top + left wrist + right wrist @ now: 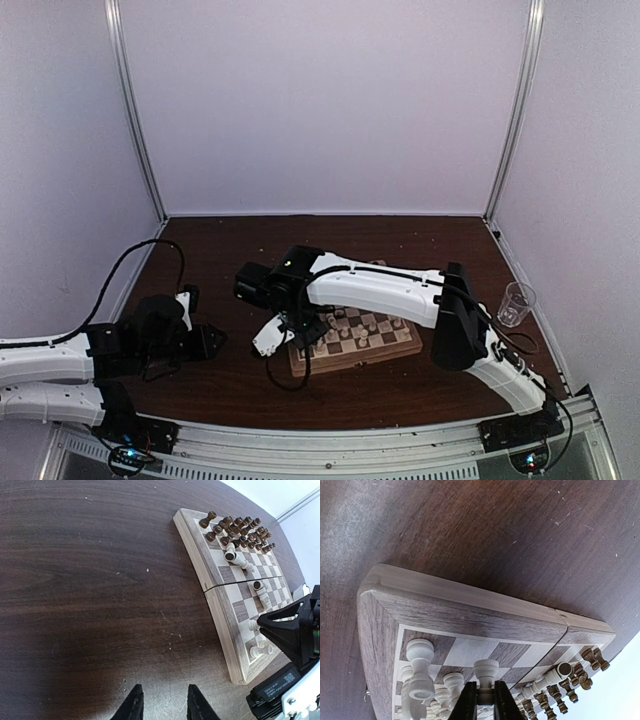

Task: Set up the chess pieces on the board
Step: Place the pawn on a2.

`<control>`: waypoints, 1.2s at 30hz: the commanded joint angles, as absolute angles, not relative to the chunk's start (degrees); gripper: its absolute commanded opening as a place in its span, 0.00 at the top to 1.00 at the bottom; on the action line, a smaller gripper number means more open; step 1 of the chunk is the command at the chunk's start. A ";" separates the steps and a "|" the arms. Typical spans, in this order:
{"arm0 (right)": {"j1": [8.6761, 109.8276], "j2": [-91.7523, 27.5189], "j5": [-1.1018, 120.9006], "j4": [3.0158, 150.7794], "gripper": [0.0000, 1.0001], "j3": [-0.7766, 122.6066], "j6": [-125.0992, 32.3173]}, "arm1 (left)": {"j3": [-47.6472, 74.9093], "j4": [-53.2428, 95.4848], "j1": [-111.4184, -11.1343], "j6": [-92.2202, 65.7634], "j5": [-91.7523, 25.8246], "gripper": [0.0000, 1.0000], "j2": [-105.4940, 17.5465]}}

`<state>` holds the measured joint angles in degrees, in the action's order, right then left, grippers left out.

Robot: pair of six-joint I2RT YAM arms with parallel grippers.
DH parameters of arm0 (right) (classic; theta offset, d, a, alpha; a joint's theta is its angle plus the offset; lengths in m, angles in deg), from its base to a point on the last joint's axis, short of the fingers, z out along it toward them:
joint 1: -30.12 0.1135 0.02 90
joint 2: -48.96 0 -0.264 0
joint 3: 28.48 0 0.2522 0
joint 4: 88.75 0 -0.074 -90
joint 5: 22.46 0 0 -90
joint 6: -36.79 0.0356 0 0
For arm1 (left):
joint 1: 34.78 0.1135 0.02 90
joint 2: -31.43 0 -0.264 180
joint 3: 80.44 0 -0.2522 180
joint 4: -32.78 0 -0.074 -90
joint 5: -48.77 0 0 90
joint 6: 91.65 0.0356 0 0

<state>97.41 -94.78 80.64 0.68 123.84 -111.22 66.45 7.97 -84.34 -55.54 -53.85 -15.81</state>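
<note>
Between my right fingers (469, 702) sits a white piece (486, 672), its round base showing just past the tips. The right gripper (486, 690) is pinched tight on its stem. Whether its base touches the wood I cannot tell. It is over the board (445, 597) near one corner, a little in from the pale border. Just beside it other white pieces (420, 667) stand upright, crowded on the nearest squares. Further along, a toppled piece (547, 679), also white, lies on its side with its round base facing my camera. Beyond it the dark pieces (580, 672) are bunched at the far end.

On my other wrist camera, the left gripper (164, 692) hangs over the bare table (90, 580). Its fingers are parted a moderate way with nothing between them, and it is well apart from the board. From there I see the dark set packed at the board's far end, two white ones lying flat around the middle, and a few white ones upright at the near end, close by the right gripper's black body.

From the top camera, the board lies right of centre on the table. My right arm stretches across it to its left end, and the left arm sits low off to the left. A clear cup (516, 303) stands near the table's right edge, well apart from the board.
</note>
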 commanded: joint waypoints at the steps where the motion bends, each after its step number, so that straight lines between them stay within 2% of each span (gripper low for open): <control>1: 97.99 -96.36 81.94 -0.38 0.90 125.31 -111.82 | 66.69 10.06 -84.00 -55.00 -53.73 0.69 -15.83; 13: 97.98 -97.10 81.99 -0.03 0.88 125.13 -112.09 | 66.56 10.06 -84.00 -55.01 -53.27 0.69 -16.18; 21: 98.06 -96.56 82.00 0.40 0.71 125.12 -111.83 | 66.60 10.76 -84.00 -55.00 -53.05 0.69 -17.18; 36: 98.42 -92.92 83.34 2.71 0.67 124.75 -111.92 | 66.05 12.53 -83.91 -54.32 -52.67 0.69 -19.62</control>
